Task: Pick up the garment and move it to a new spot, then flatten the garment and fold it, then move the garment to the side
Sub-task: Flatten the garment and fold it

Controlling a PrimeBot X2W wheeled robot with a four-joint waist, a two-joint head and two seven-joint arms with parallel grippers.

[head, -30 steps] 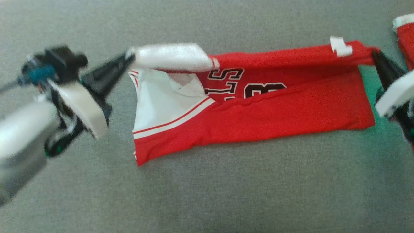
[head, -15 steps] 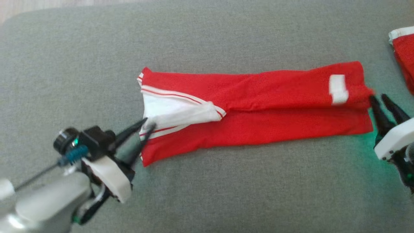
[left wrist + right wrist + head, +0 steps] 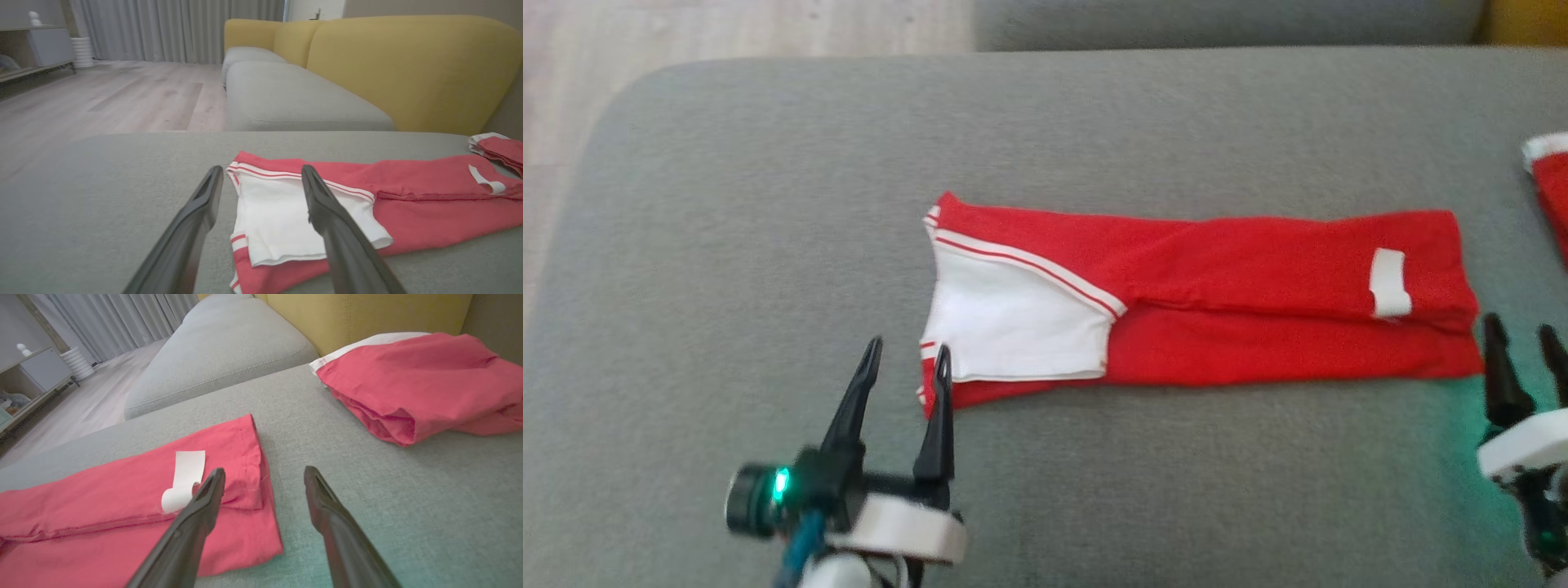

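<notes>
While left tool and right tool gape empty, the garment lies on a grey cushion by wood floor.

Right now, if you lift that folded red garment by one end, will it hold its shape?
Probably not: the red garment lies in thin, loose layers, so it would likely droop and unfold. Pushed across the grey cushion, it would probably bunch rather than slide.

Home living room. Left wrist view: sofa with yellow backrest at 2 o'clock and grey seat cushions at 12. Wood-plank floor at 10 o'clock, long grey curtains at 11. Low sideboard far left at 10, white ribbed vase on the floor beside it.
</notes>
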